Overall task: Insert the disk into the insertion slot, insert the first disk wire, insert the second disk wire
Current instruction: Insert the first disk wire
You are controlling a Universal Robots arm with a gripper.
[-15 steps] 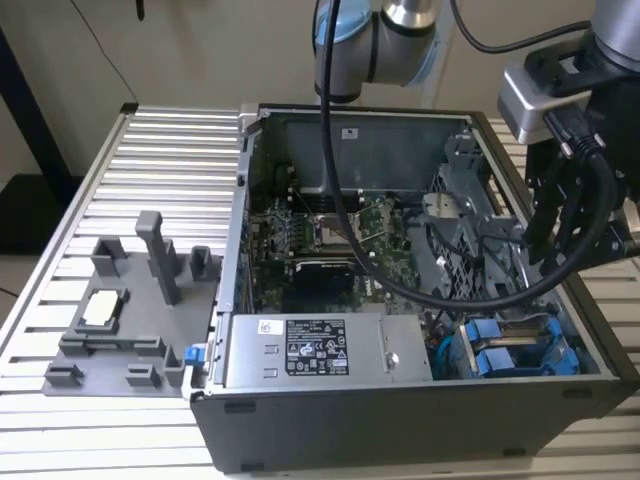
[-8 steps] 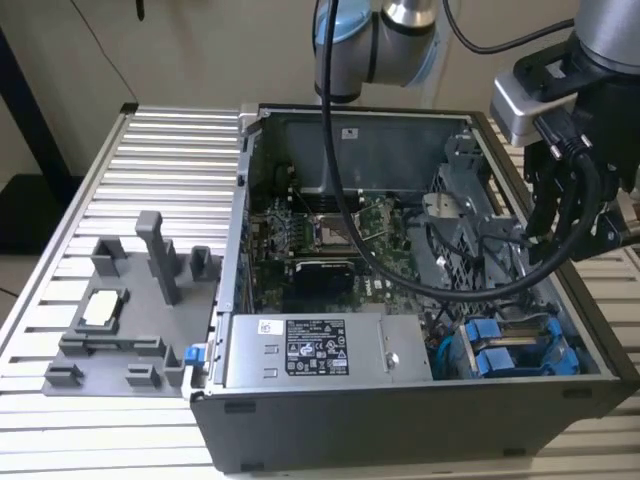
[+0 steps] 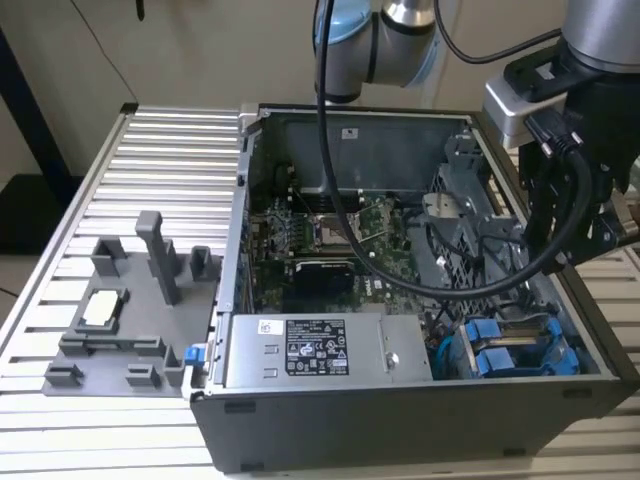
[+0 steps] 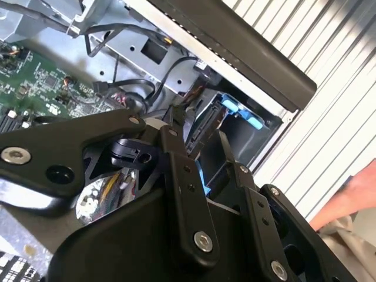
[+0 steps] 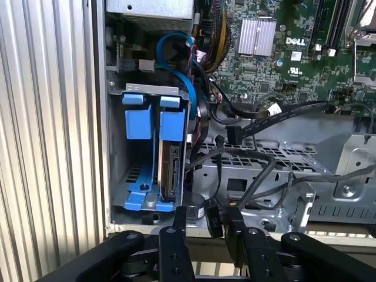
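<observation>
The disk [image 5: 171, 170] stands edge-on in its blue carrier inside the insertion slot of the grey drive cage [image 5: 116, 176], beside another blue-fronted carrier [image 5: 137, 120]. In the exterior view both blue fronts [image 3: 510, 352] sit at the case's near corner on the exterior view's right. My gripper [image 5: 207, 226] hovers just outside the cage, its fingers [image 5: 180, 226] apart. A black wire connector [image 5: 212, 220] lies in the gap, narrower than it. In the second wrist view the gripper [image 4: 200, 132] points at the blue carrier [image 4: 241, 114]. In the exterior view the gripper [image 3: 560, 240] hangs over the case's right side.
The open case [image 3: 330, 425] holds a green motherboard [image 3: 340, 235], a silver power-supply box [image 3: 310, 350] and loose black cables [image 5: 264, 120]. A grey fixture [image 3: 130, 310] stands on the slatted table at the exterior view's left. A person's hand [image 4: 352, 197] is near the case.
</observation>
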